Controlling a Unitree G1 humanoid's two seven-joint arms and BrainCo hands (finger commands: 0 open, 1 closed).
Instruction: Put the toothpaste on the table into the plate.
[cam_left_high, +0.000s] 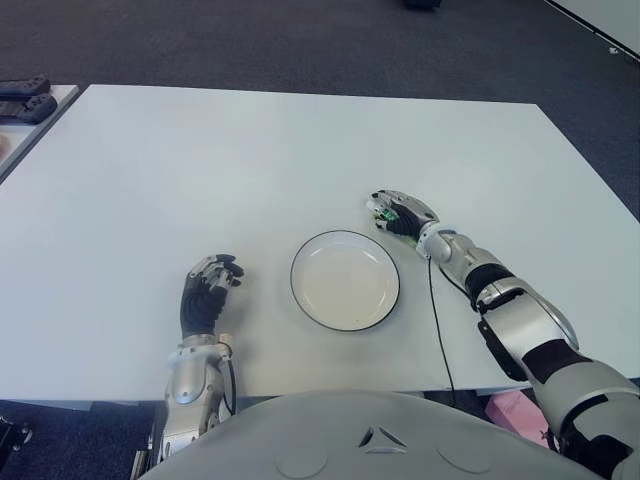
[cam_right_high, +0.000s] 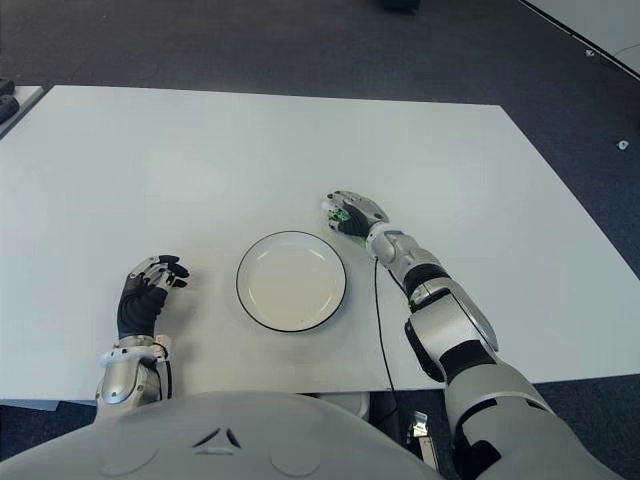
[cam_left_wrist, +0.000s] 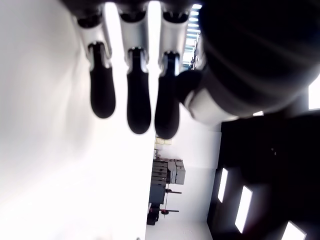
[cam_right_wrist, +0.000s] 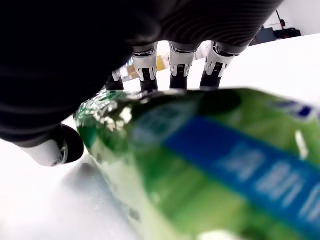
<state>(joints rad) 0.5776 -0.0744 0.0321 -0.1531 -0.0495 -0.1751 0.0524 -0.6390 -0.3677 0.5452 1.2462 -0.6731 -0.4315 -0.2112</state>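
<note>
The toothpaste (cam_right_wrist: 210, 165) is a green tube with a blue band; only a green sliver (cam_left_high: 382, 215) shows in the eye views. My right hand (cam_left_high: 400, 212) lies over it on the white table (cam_left_high: 200, 170), just beyond the right rim of the plate. Its fingers (cam_right_wrist: 176, 67) are spread behind the tube and the thumb sits at the tube's end, but the hand is not yet shut on it. The white plate (cam_left_high: 345, 285) with a dark rim sits near the table's front middle and holds nothing. My left hand (cam_left_high: 208, 290) shows left of the plate, fingers relaxed, holding nothing.
A black cable (cam_left_high: 436, 330) runs from my right wrist across the table to the front edge. Dark devices (cam_left_high: 25, 100) lie on a separate surface at the far left. A pink object (cam_left_high: 515, 410) shows below the table's front right.
</note>
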